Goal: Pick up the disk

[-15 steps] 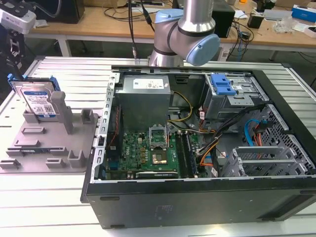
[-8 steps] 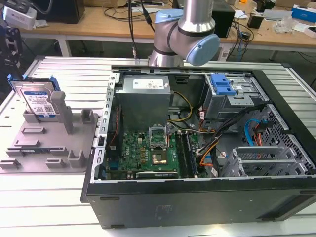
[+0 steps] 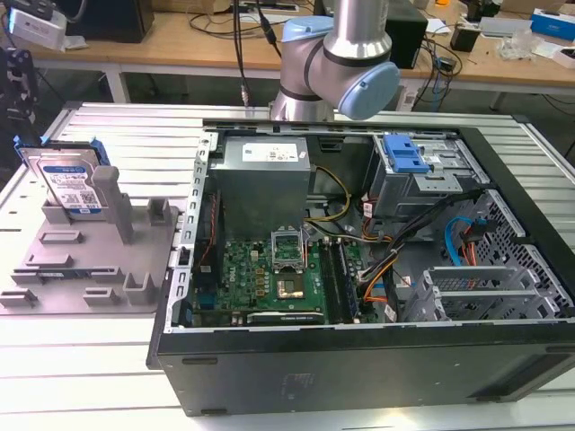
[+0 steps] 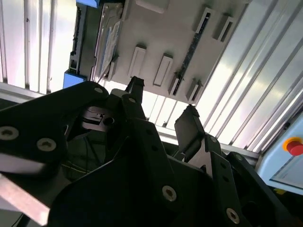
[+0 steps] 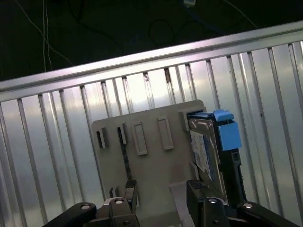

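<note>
Currently | claw [image 4: 163, 98] spread, empty, facing grey stand [image 5: 151, 161] | disk [image 5: 202, 149] upright in stand | advised: centre over disk, grip flat faces squarely.

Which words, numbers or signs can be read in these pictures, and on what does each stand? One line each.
No text can be read here.
Label on the disk: white and blue, print too small to read.
White label on the power supply inside the computer case: print too small to read.
</note>
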Robot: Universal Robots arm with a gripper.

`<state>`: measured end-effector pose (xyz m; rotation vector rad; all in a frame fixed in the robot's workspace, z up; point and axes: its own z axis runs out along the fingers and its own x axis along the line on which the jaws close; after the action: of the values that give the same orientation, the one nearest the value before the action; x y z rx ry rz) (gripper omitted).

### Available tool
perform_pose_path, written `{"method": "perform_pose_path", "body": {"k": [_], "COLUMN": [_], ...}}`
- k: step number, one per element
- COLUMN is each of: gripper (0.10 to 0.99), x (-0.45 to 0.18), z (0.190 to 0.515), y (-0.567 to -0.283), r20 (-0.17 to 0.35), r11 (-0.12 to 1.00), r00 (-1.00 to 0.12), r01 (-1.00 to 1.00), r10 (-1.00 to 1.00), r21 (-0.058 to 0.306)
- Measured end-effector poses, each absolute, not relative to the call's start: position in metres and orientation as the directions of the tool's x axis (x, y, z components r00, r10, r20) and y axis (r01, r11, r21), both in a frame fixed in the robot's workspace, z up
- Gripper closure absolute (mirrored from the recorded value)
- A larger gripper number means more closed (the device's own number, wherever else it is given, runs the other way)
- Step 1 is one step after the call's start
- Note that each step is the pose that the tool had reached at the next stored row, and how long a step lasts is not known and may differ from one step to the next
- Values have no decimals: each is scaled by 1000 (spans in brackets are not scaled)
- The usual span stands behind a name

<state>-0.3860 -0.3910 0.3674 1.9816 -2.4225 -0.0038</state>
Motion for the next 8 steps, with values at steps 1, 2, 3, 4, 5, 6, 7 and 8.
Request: {"method": "perform_pose_path", "body": {"k": [1, 2, 3, 4, 5, 6, 7, 8], "gripper": [545, 545, 545, 545, 545, 545, 545, 545], "x": [-386, -386, -386, -386, -386, -386, -386, -386], "z": [367, 367, 367, 367, 367, 367, 367, 367], "y": [-391, -390, -390, -390, -390, -384, -379, -375], "r20": [8, 8, 8, 8, 8, 10, 11, 12], "r11": [197, 187, 170, 150, 94, 75, 73, 72], "r00": [-197, -187, -169, -150, -94, -75, -73, -72], "r01": [-980, -982, -985, -989, -996, -997, -997, -997], "r10": [-980, -982, -986, -989, -996, -997, -997, -997], "r21": [9, 9, 9, 9, 9, 7, 6, 6]}}
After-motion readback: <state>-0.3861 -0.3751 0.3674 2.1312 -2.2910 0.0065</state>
